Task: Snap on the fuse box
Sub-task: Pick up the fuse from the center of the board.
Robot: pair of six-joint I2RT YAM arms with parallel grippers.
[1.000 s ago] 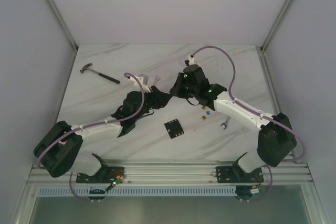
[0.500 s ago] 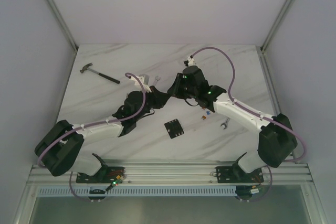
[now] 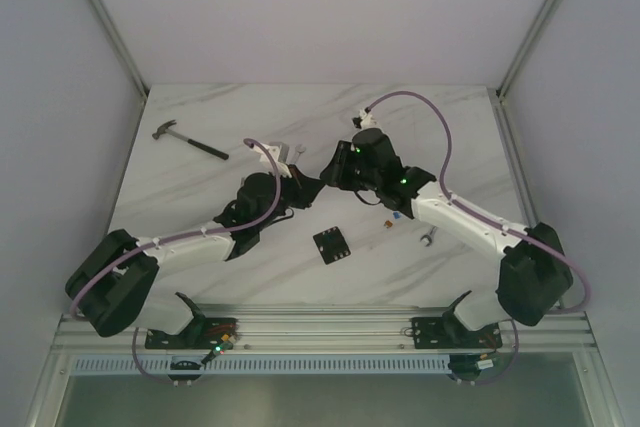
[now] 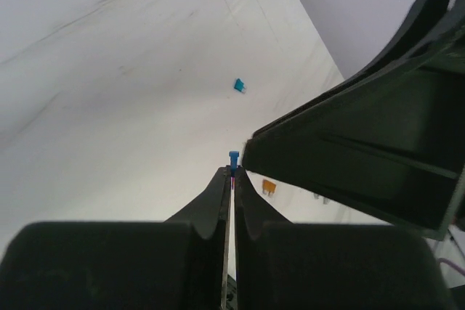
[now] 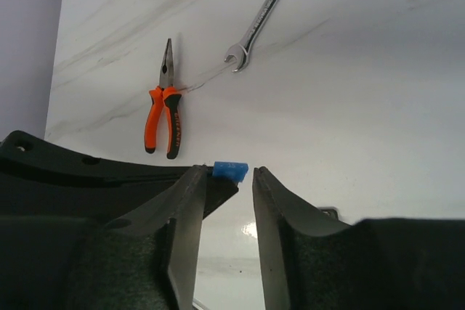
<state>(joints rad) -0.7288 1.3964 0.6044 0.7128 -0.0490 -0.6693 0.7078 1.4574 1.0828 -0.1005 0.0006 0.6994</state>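
The fuse box (image 3: 332, 244), a small black block, lies on the marble table between the two arms, nearer than both grippers. Above the table's middle the grippers meet tip to tip. My left gripper (image 4: 233, 170) is shut on a tiny blue fuse (image 4: 233, 157), which sticks out past its tips. In the right wrist view that same blue fuse (image 5: 231, 170) sits between the spread fingers of my right gripper (image 5: 228, 173), which is open with a gap on the fuse's right side. In the top view the left gripper (image 3: 312, 187) and right gripper (image 3: 329, 173) overlap.
A loose blue fuse (image 4: 238, 86) and an amber fuse (image 4: 269, 186) lie on the table. Orange-handled pliers (image 5: 165, 103) and a wrench (image 5: 261, 16) lie beyond the grippers. A hammer (image 3: 190, 141) is at the far left, and a second small wrench (image 3: 427, 238) is by the right arm.
The left gripper's jaws have closed onto the blue fuse. The right gripper's jaws have opened a little, and the right arm has shifted slightly right.
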